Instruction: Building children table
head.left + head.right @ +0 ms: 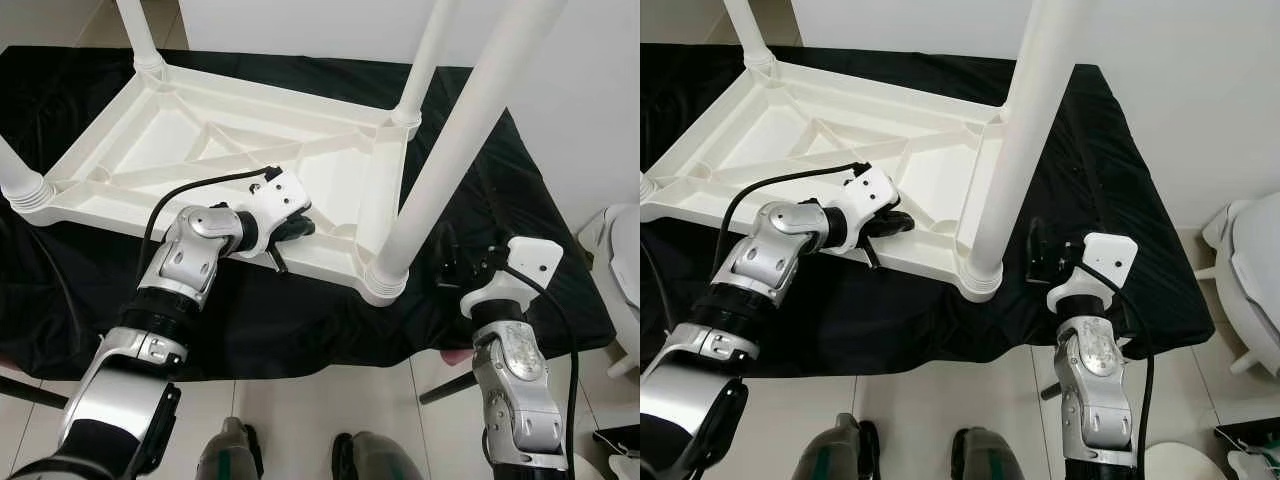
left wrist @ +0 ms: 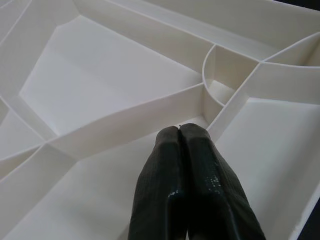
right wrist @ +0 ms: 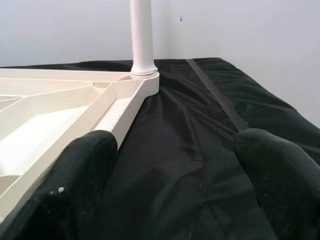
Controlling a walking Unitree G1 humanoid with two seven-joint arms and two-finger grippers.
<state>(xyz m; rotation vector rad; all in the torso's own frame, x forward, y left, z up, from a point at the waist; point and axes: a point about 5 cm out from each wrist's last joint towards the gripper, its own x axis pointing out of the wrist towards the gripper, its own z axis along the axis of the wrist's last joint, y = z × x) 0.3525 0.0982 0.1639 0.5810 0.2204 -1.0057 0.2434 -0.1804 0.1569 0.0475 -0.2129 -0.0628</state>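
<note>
A white plastic children's table (image 1: 160,140) lies upside down on a black cloth (image 1: 300,320), its ribbed underside facing up. White legs stand up from its corners; the nearest one (image 1: 450,150) rises at the front right. My left gripper (image 1: 300,228) is shut with nothing in it, its tip (image 2: 179,131) just above a rib inside the near rim. My right gripper (image 1: 468,262) hangs open over the cloth just right of that near leg, both fingers (image 3: 85,170) apart with bare cloth between them.
The cloth-covered surface ends close in front of me, with tiled floor (image 1: 300,400) and my feet (image 1: 230,450) below. A white fixture (image 1: 625,270) stands at the right. A white wall (image 1: 580,80) runs behind and to the right.
</note>
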